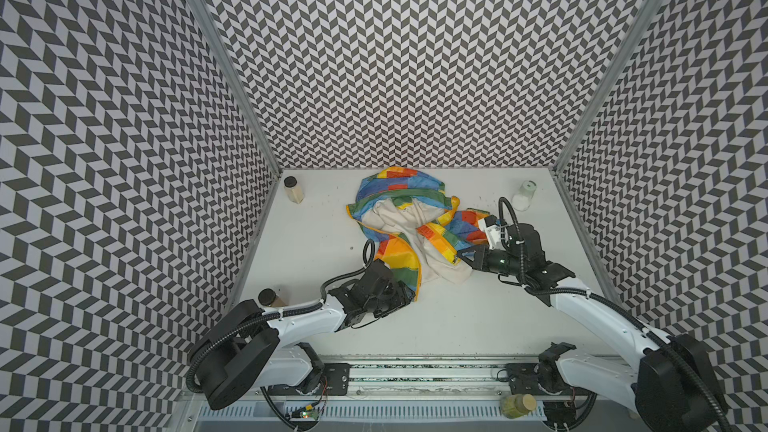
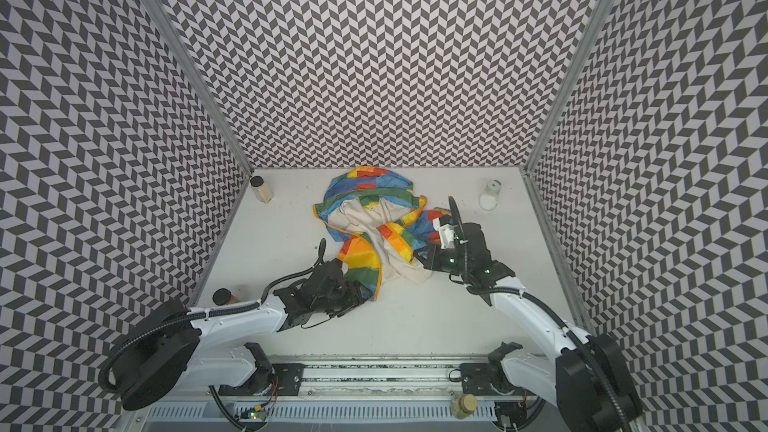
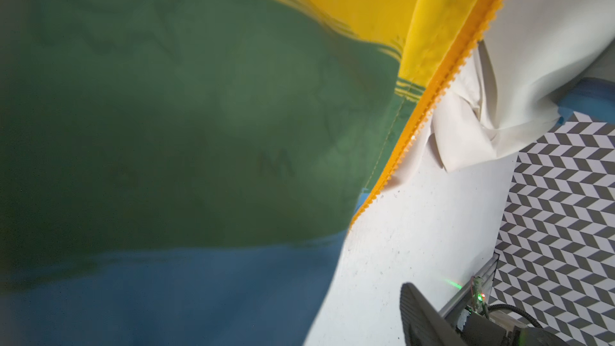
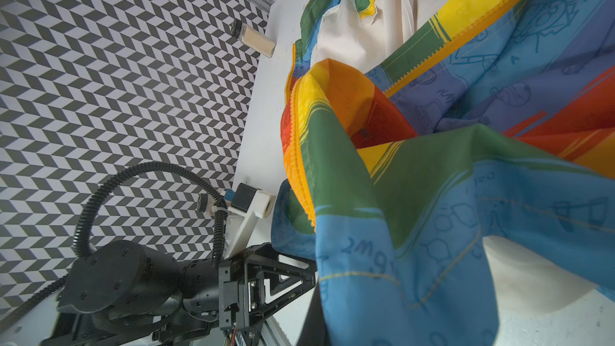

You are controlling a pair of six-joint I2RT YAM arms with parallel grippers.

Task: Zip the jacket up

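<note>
**A:** Where is the jacket point(image 1: 399, 218)?

**B:** It is crumpled and open on the tabletop point(image 1: 457, 317), from the middle toward 12 o'clock, with the cream lining point(image 1: 392, 220) showing. Nothing is zipped yet.

**A:** And the hands?

**B:** The right hand point(image 1: 460, 258) is at the heap's 4 o'clock. It is pinched tight on the lower end of one front edge, as best a top view shows. The left hand point(image 1: 407, 293) is at 6 o'clock, buried in the hem of the other front panel. Its wrist view is mostly green and blue cloth, with one finger point(image 3: 419, 314) bare beside it. I cannot tell whether it grips the hem or merely stands parted around it.

**A:** So the step is bringing the two bottom ends together?

**B:** That's my reading. In the left wrist view the zipper strip point(image 3: 431, 98) runs clean along the panel edge, teeth outward. I'd have the left hand take that strip at its lowest end, not the loose cloth, and draw it taut toward 6 o'clock.

**A:** What's the risk?

**B:** The panels lie apart with lining between them near the centre. Tugging before they lie flat could fold lining into the teeth. Lay both ends side by side first, then join them slowly.
</note>
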